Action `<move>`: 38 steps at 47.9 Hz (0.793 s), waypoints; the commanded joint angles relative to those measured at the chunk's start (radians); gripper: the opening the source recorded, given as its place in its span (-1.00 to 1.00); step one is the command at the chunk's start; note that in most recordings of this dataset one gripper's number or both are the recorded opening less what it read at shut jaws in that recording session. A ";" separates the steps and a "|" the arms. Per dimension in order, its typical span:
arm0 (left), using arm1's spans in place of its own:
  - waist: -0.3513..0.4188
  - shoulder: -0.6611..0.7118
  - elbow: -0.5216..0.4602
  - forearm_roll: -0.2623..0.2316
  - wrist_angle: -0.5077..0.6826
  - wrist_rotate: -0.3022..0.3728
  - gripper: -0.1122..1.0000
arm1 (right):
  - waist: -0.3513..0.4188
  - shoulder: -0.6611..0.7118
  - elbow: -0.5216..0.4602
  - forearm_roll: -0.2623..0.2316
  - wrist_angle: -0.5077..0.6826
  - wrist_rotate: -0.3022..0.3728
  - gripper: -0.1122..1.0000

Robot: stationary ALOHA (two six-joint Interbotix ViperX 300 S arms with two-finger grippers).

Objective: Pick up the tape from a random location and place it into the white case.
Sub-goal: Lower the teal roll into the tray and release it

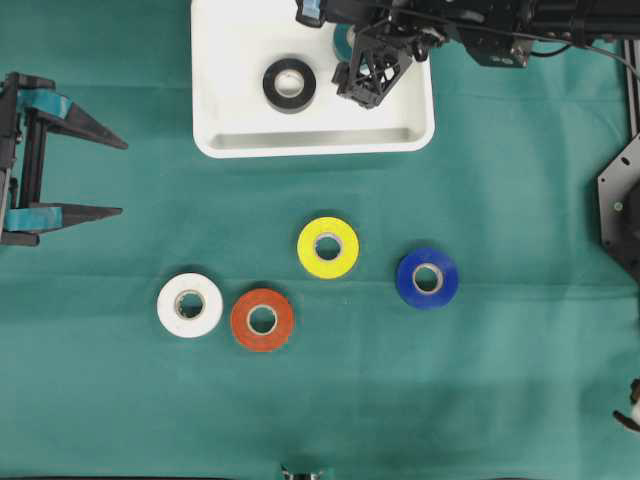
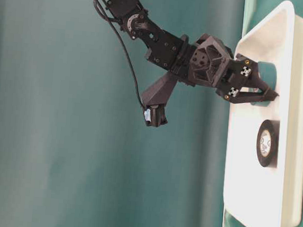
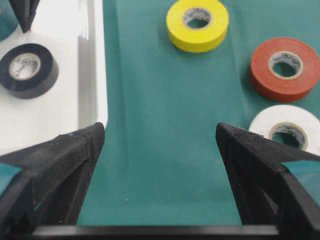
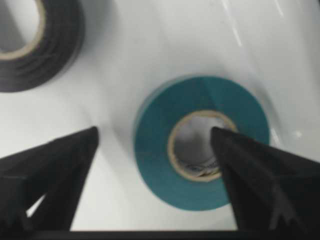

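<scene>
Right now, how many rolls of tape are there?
6. In the white tray: black roll and green roll, mostly hidden under the right gripper. On the cloth: yellow roll, blue roll, white roll, orange roll.

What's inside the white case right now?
The white case holds a black tape roll and a teal tape roll, lying flat beneath the open right gripper. In the overhead view the arm covers most of the teal roll.
</scene>
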 commanded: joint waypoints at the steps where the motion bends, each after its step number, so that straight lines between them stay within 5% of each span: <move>1: -0.002 0.005 -0.012 -0.002 -0.008 -0.002 0.96 | -0.003 -0.051 -0.018 -0.003 0.003 0.002 0.83; 38: -0.002 0.003 -0.012 -0.002 -0.008 0.000 0.96 | -0.003 -0.360 -0.091 -0.048 0.272 0.002 0.83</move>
